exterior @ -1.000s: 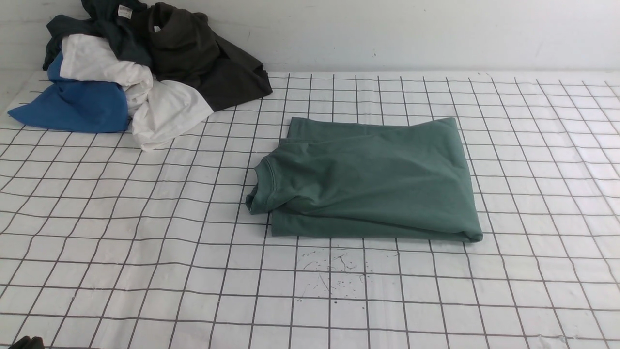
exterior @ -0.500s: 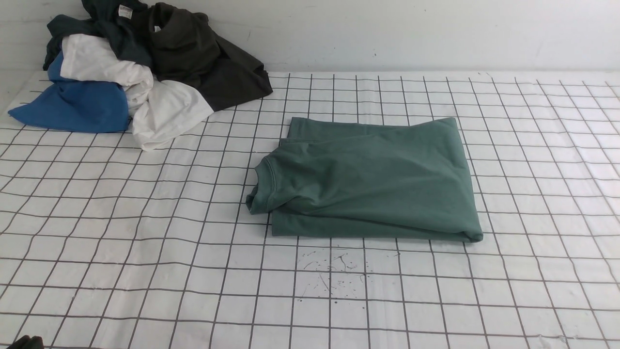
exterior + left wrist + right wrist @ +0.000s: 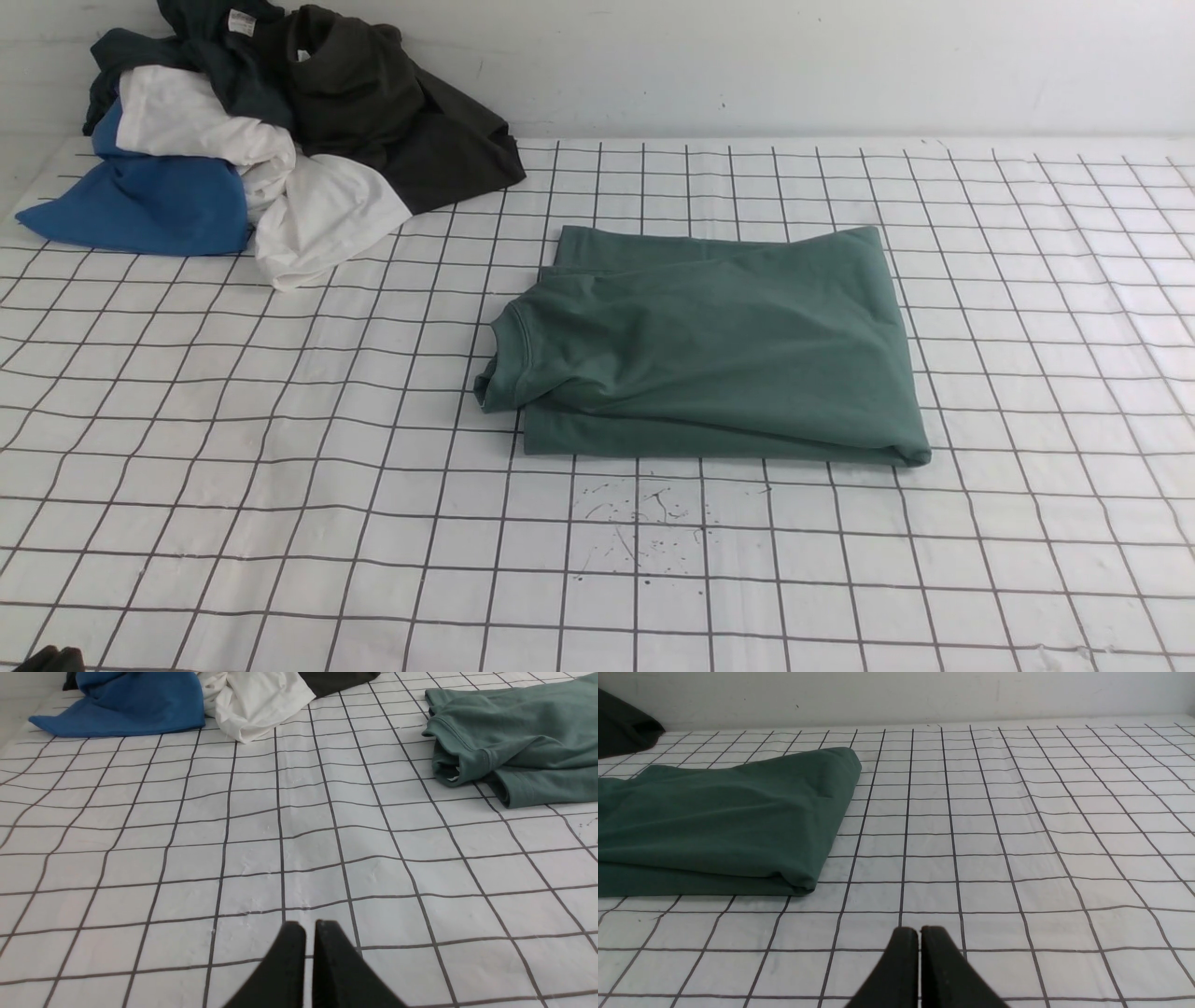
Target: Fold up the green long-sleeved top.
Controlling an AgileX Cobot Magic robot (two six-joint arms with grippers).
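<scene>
gridded tablecloth (image 3: pixel 280 448), green top (image 3: pixel 719 355) unchanged, folded.

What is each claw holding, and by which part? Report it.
Nothing. Left claw and right claw are shut, empty; the folded sage-green cotton top lies untouched.

Front looks down; wrists low, sharing green top (image 3: pixel 709 355).

No readable text anywhere here, honestly.
Only candidate is a small white neck tag (image 3: pixel 241 22) on the dark garment (image 3: pixel 224 56) at the top of the clothes pile (image 3: pixel 261 140), and its print is way too small to make out. The green long-sleeved top (image 3: pixel 709 345) shows no logo or lettering as it lies.
</scene>
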